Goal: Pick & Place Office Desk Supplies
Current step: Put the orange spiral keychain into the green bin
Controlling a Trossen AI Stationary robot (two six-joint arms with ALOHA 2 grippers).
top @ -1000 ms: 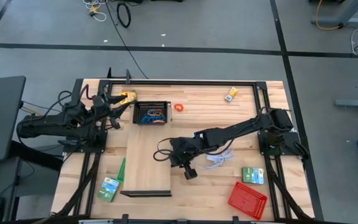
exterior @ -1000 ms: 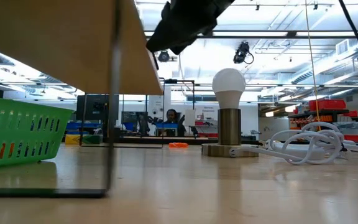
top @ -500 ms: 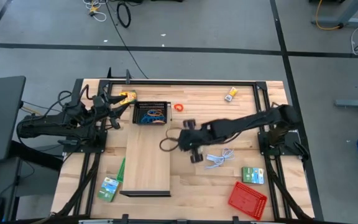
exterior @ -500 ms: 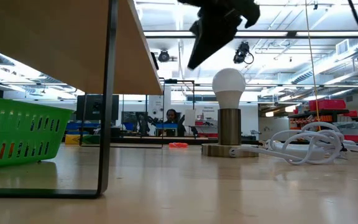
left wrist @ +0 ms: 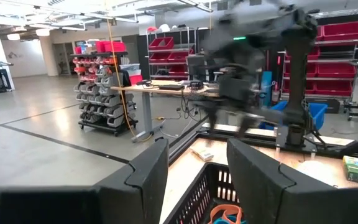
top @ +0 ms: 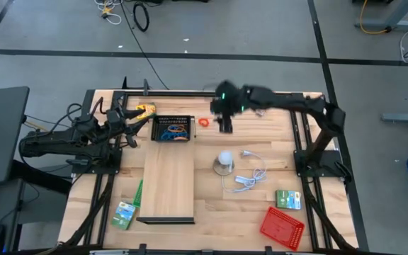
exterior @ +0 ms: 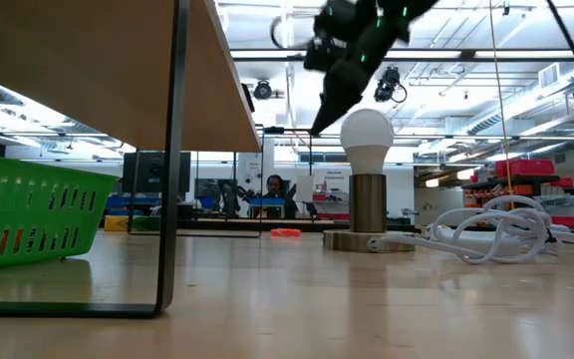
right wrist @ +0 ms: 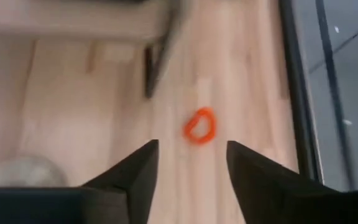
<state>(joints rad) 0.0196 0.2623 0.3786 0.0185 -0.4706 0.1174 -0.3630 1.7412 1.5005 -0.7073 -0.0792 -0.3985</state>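
Note:
An orange loop (top: 203,122) lies on the table by itself, just right of the black mesh tray (top: 172,129); it also shows in the right wrist view (right wrist: 199,124). The tray holds blue and orange loops. My right gripper (top: 224,122) is open and empty. It hangs above the table near the far edge, just right of the loose orange loop, and shows high up in the low view (exterior: 319,125). My left gripper (top: 129,126) is open and empty at the tray's left end (left wrist: 210,193). A small yellow box (top: 263,107) lies at the far right, and green boxes (top: 287,200) (top: 124,214) lie near the front.
A long pale wooden board (top: 168,185) runs down the middle. A bulb lamp (top: 224,161) with a white cable (top: 250,178) stands to its right. A red mesh tray (top: 282,227) is at the front right and a green tray (exterior: 28,214) at the front left. A yellow thing (top: 145,109) lies beside my left gripper.
My right gripper has swung up from low beside the board's right edge. It has travelled toward the table's far edge, past the lamp, and now hangs next to the loose orange loop. It has stayed empty, and the lamp now shows uncovered.

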